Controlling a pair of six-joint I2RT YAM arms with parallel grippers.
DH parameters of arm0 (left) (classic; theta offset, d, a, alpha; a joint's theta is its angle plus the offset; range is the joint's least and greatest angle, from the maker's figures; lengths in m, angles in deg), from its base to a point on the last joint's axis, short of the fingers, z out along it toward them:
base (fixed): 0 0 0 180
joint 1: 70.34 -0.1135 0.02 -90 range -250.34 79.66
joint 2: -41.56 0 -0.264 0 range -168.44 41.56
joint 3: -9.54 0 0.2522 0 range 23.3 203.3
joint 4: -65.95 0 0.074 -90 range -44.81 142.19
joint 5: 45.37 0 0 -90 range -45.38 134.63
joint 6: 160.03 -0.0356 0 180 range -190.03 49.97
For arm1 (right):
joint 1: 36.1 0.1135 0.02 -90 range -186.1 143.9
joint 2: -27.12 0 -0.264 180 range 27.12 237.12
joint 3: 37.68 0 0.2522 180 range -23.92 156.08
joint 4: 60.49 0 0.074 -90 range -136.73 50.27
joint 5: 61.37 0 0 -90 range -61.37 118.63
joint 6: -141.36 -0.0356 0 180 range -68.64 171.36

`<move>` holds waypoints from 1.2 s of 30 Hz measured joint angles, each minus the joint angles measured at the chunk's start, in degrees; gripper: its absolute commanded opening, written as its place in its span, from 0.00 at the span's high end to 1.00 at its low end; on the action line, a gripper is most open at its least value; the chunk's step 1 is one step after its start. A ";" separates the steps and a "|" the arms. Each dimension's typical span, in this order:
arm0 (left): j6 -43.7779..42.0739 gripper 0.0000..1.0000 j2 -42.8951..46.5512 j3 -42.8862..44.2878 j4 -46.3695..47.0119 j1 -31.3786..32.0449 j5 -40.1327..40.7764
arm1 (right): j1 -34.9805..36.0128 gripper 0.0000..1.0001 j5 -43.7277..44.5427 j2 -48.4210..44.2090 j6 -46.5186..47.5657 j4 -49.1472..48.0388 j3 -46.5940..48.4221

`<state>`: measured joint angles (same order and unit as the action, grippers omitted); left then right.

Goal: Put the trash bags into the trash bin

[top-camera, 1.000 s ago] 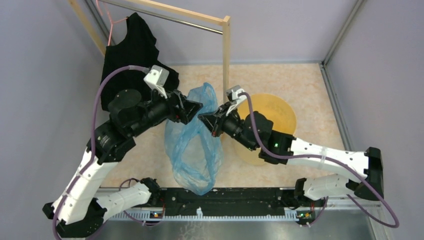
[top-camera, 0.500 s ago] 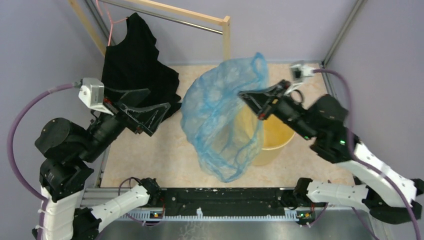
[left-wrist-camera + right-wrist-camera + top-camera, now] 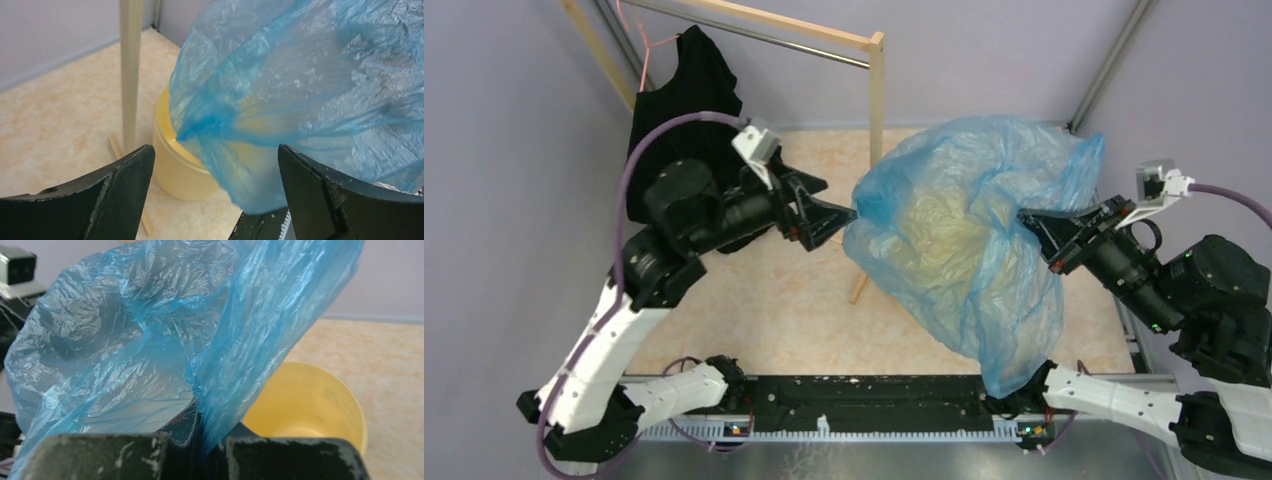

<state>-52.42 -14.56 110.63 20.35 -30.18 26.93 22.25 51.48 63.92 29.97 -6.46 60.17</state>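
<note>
Beige marbled tabletop point(image 3: 754, 290), lilac walls point(image 3: 984, 60), right claw point(image 3: 202, 445) clamped on blue trash bag point(image 3: 964, 240), left claw point(image 3: 215, 155) apart

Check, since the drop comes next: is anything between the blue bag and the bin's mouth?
Nothing visible. The bag, pinched in the right gripper, hangs spread over the bin, whose visible inside looks empty. The wooden post stands beside the bin, not over it.
</note>
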 measured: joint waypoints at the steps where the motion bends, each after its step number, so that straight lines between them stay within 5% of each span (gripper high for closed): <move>1: 0.39 0.01 -1.27 -0.66 1.36 0.00 -1.55 | 0.00 1.00 0.81 0.00 0.28 1.99 0.04; 12: -1.07 0.01 -13.18 -3.02 12.28 4.92 -4.81 | 0.00 1.00 19.28 5.40 6.32 17.27 4.59; 19: -12.37 0.01 -19.61 -0.72 15.52 15.50 10.10 | -0.02 1.00 29.38 9.66 11.26 18.10 5.70; 26: -17.35 0.01 -21.31 -1.42 20.85 15.69 15.85 | 0.00 1.00 27.93 11.13 13.55 18.10 5.55; 36: -11.87 0.07 -30.84 -3.28 28.92 15.74 14.56 | -0.02 1.00 24.02 12.24 14.75 11.89 5.51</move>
<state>-64.29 -45.40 107.35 49.27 -14.44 41.49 22.23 75.50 76.16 44.72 5.43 65.68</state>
